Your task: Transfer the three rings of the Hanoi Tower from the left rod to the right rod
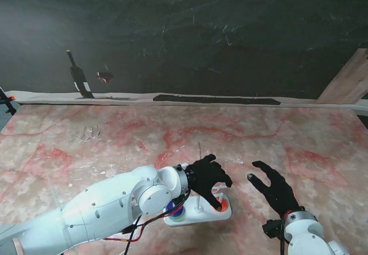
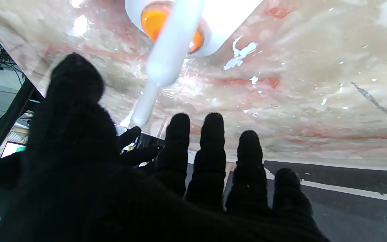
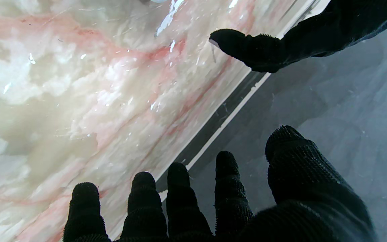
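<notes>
The white Hanoi base (image 1: 202,216) lies near me at the table's front. An orange ring (image 1: 218,206) sits on its right end, seen around a white rod (image 2: 170,47) in the left wrist view as the orange ring (image 2: 152,21). A blue and purple ring stack (image 1: 175,211) shows at the base's left end, partly hidden by my left wrist. My left hand (image 1: 208,177) hovers over the base, fingers (image 2: 210,141) spread, holding nothing. My right hand (image 1: 275,189) is to the right of the base, open, with its fingers (image 3: 176,198) apart.
The pink marble table (image 1: 259,134) ends at a pale strip along a dark back wall (image 1: 218,30). A wooden board (image 1: 348,82) leans at the far right. A second thin white rod (image 2: 144,104) stands beside my left thumb.
</notes>
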Tool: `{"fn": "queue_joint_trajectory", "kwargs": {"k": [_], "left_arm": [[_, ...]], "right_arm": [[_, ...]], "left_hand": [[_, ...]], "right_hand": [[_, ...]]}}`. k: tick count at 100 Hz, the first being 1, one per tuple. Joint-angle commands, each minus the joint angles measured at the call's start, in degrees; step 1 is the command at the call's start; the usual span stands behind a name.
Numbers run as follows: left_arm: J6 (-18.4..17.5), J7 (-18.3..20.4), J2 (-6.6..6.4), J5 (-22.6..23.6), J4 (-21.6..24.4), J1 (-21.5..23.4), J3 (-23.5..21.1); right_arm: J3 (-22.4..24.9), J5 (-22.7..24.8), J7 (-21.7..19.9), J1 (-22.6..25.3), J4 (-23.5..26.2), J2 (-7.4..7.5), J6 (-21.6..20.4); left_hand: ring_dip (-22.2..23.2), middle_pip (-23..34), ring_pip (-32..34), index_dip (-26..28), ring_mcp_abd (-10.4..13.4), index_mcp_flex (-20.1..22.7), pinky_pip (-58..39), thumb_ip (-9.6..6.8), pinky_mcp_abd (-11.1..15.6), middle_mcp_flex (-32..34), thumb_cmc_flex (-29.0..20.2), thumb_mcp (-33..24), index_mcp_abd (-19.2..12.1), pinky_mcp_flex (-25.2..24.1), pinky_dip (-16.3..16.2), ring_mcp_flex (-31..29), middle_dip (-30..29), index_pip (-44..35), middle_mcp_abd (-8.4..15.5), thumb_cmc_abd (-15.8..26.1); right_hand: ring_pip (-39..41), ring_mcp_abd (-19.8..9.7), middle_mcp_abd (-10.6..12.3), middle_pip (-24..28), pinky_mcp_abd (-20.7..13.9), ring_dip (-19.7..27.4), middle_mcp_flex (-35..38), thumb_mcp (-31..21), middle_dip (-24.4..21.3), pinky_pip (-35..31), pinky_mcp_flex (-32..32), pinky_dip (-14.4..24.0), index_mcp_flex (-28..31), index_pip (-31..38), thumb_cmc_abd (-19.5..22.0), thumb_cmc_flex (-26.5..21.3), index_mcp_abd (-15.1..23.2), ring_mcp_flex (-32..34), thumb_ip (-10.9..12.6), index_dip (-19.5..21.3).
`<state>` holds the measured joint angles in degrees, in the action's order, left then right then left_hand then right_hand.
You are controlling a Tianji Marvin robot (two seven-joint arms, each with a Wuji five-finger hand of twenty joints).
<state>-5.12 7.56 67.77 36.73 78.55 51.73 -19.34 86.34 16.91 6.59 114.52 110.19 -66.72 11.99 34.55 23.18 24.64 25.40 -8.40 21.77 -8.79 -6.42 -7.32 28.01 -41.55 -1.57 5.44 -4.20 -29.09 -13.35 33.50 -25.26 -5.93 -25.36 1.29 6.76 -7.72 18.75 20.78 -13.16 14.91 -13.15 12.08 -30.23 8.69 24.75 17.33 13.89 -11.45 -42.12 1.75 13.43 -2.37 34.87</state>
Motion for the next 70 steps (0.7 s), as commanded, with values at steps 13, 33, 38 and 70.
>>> {"fn": "queue_joint_trajectory", "kwargs": {"k": [13, 33, 38, 70], "left_arm": [[1.2, 1.3, -0.79, -0.1, 1.7, 0.3, -0.5], [2.7, 2.0, -3.34, 3.0, 7.4, 5.7, -6.4], [3.2, 2.3, -4.14, 4.4, 9.5, 8.1, -8.7], [8.0, 3.8, -7.54, 14.8, 20.0, 26.2, -24.1]], "right_arm": [[0.0, -0.2, 0.1, 0.4, 0.0, -0.23, -0.3], [0.0, -0.3, 0.0, 0.4, 0.0, -0.20, -0.4], [0.0, -0.3, 0.0, 0.4, 0.0, -0.19, -0.5], [0.0, -0.3, -0.2, 0.3, -0.2, -0.14, -0.8]], "left_hand": [[-0.9, -3.7, -2.3, -2.1, -1.0, -4.0, 3.4, -0.95, -0.5, -6.0, 3.1, -0.4, 2.5, 0.1, 1.6, 3.4, -3.1, 4.6, -3.2, 0.5], [-1.2, -4.5, -2.7, -2.3, -0.8, -4.3, 3.6, -0.31, -0.5, -6.5, 4.1, 0.0, 3.3, 0.2, 2.2, 3.7, -4.6, 5.4, -3.4, 2.7], [-1.2, -4.5, -2.8, -2.3, -0.7, -4.1, 3.6, -0.20, -0.5, -6.3, 4.0, 0.0, 3.3, 0.2, 2.2, 3.6, -4.7, 5.5, -3.3, 2.8], [-1.2, -4.3, -2.7, -2.5, -1.0, -4.7, 3.3, 0.10, -0.7, -6.0, 3.4, 0.1, 3.8, 0.2, 2.2, 3.4, -5.0, 6.1, -3.7, 3.0]], "right_hand": [[-0.5, -0.3, 0.2, 0.4, -0.5, -0.4, -2.4, 1.2, -0.5, 1.3, 0.5, 1.0, -2.2, -0.6, 1.3, 1.7, -0.5, -1.3, 1.0, 0.2], [-0.5, -0.2, 0.2, 0.4, -0.5, -0.4, -2.5, 1.1, -0.5, 1.3, 0.4, 1.2, -2.2, -0.6, 1.3, 1.7, -0.6, -1.4, 1.0, 0.2], [-0.5, -0.3, 0.3, 0.4, -0.5, -0.4, -2.4, 1.2, -0.5, 1.3, 0.4, 1.2, -2.2, -0.6, 1.3, 1.7, -0.6, -1.4, 1.0, 0.2], [-0.5, -0.3, 0.2, 0.5, -0.6, -0.4, -2.5, 1.2, -0.5, 1.5, 0.5, 1.4, -2.2, -0.6, 1.5, 1.7, -0.7, -1.4, 1.0, 0.2]]}}
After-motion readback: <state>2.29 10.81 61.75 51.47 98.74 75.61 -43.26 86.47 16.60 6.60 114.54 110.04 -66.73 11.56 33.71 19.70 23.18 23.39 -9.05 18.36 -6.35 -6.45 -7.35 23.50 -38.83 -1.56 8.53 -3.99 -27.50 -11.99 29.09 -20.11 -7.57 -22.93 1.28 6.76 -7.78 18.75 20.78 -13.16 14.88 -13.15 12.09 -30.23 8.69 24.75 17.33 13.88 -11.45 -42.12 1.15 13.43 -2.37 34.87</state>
